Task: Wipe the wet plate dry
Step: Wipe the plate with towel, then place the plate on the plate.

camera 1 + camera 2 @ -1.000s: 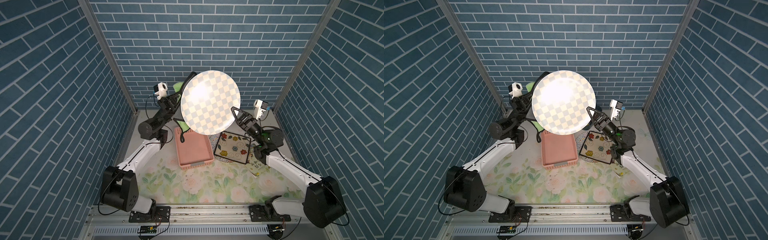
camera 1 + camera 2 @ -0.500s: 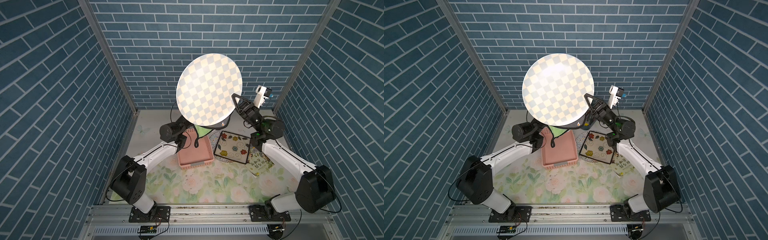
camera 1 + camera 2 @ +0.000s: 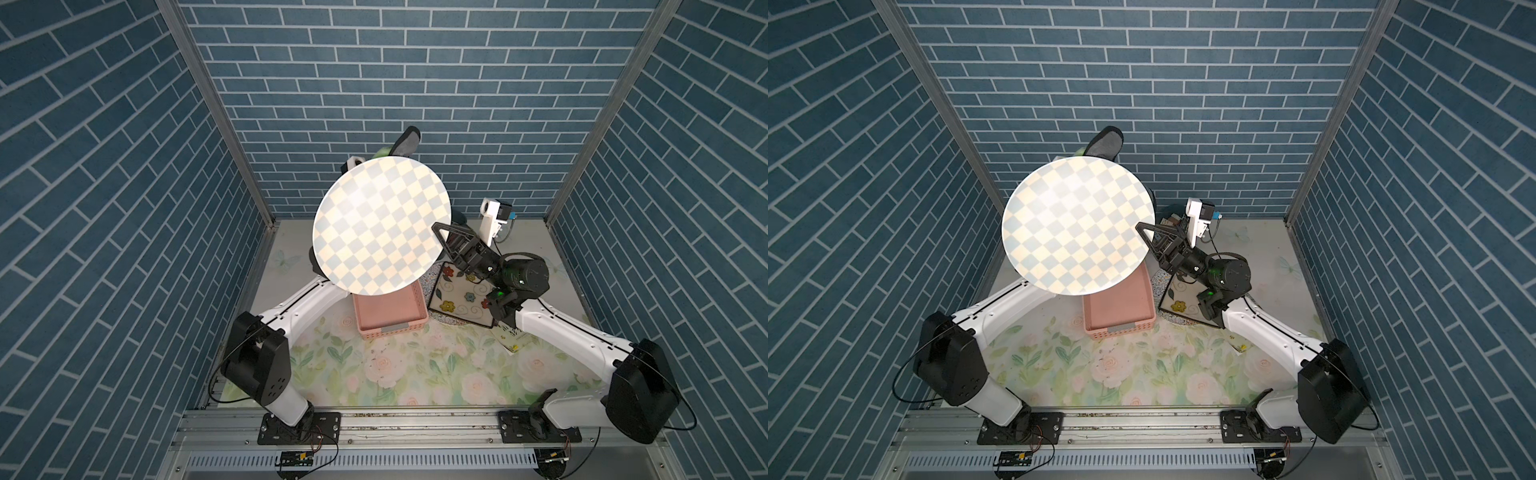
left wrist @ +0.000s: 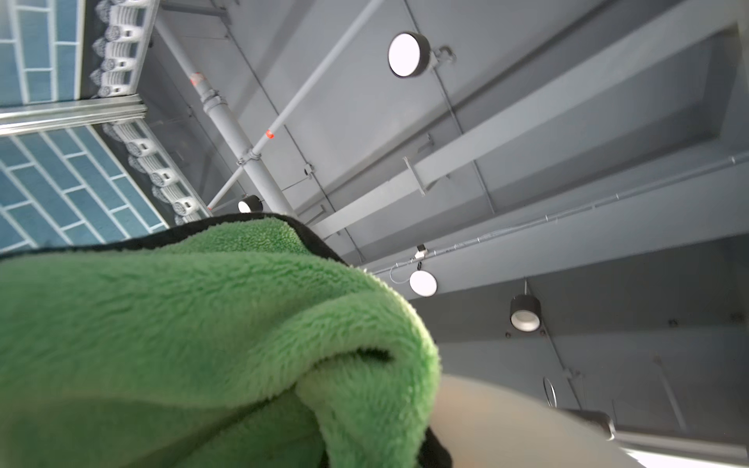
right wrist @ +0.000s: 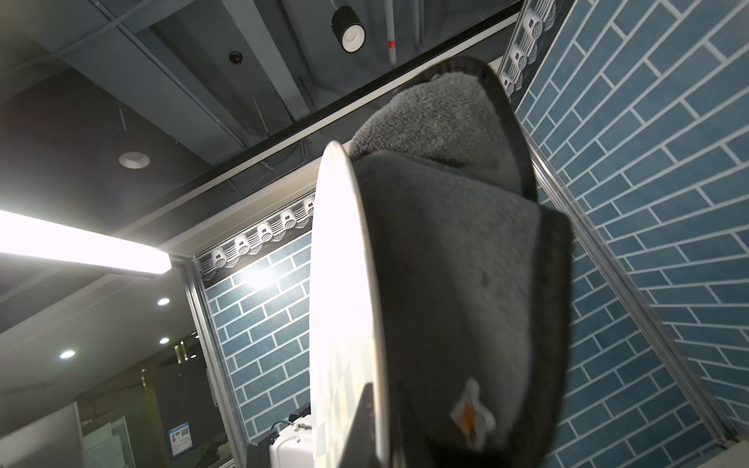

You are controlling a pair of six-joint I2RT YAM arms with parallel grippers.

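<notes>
The checkered plate (image 3: 382, 224) is held aloft over the far counter (image 3: 395, 374), right rim pinched in the right claw (image 3: 438, 232); the left claw, hidden behind it, clamps the green cloth (image 4: 182, 324) against the plate's far face.

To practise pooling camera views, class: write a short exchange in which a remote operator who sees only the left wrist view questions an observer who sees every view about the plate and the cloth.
Operator: I see the cloth and a bit of the plate. What holds the plate?
Observer: The right gripper is shut on the plate's edge, holding it raised with its checkered face towards both top views.
Operator: Where does the cloth meet it?
Observer: In the right wrist view the cloth lies against the opposite face, the one hidden in both top views. Its grey tip pokes past the rim.
</notes>
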